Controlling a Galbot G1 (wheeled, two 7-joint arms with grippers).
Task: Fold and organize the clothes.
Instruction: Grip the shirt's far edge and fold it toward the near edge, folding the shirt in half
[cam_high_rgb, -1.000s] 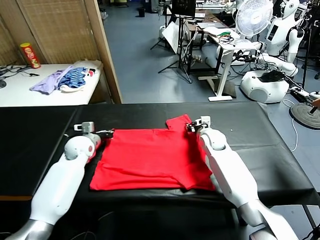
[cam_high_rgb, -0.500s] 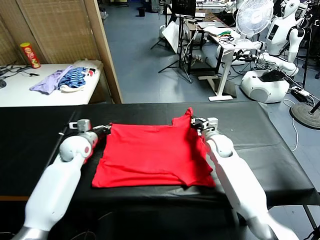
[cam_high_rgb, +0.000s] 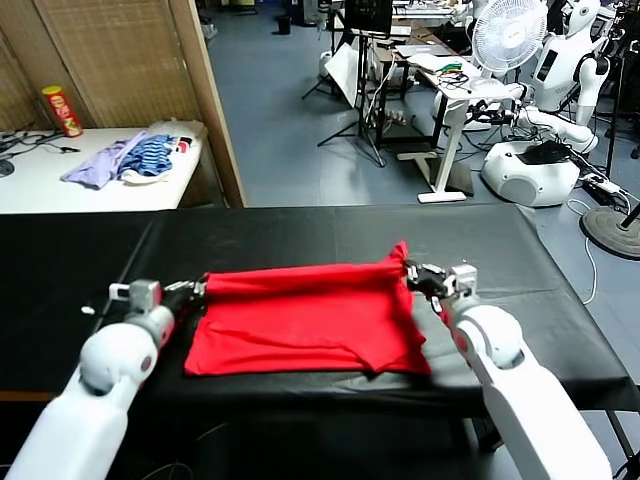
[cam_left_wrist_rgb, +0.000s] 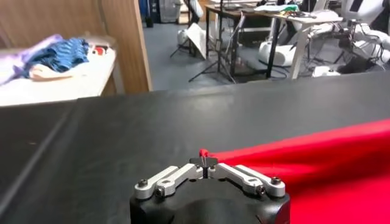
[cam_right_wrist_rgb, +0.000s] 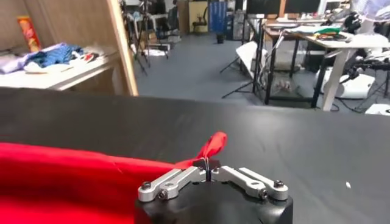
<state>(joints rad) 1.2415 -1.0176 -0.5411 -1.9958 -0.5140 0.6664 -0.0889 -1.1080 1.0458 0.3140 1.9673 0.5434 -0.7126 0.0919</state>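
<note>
A bright red T-shirt (cam_high_rgb: 300, 325) lies on the black table (cam_high_rgb: 300, 235), its far edge lifted and stretched taut between my two grippers. My left gripper (cam_high_rgb: 193, 289) is shut on the shirt's far left corner (cam_left_wrist_rgb: 203, 153). At the far right corner (cam_right_wrist_rgb: 210, 146), my right gripper (cam_high_rgb: 412, 273) is shut on the cloth, a small red tuft sticking up past the jaws. The raised edge hangs over the lower part of the shirt, which rests flat near the table's front. The printed graphic and neck label are hidden.
A white side table (cam_high_rgb: 60, 185) at the back left holds a lilac garment (cam_high_rgb: 95, 162), a blue-striped garment (cam_high_rgb: 150, 155) and a red can (cam_high_rgb: 60, 110). A wooden partition (cam_high_rgb: 205, 100) stands beside it. Beyond the table are a fan (cam_high_rgb: 508, 35), stands and other robots.
Both grippers have pulled the shirt's far edge toward the table's front, lifting it. The flat red area has shortened as the back folds over, and the arms have drawn apart, tightening the edge.
</note>
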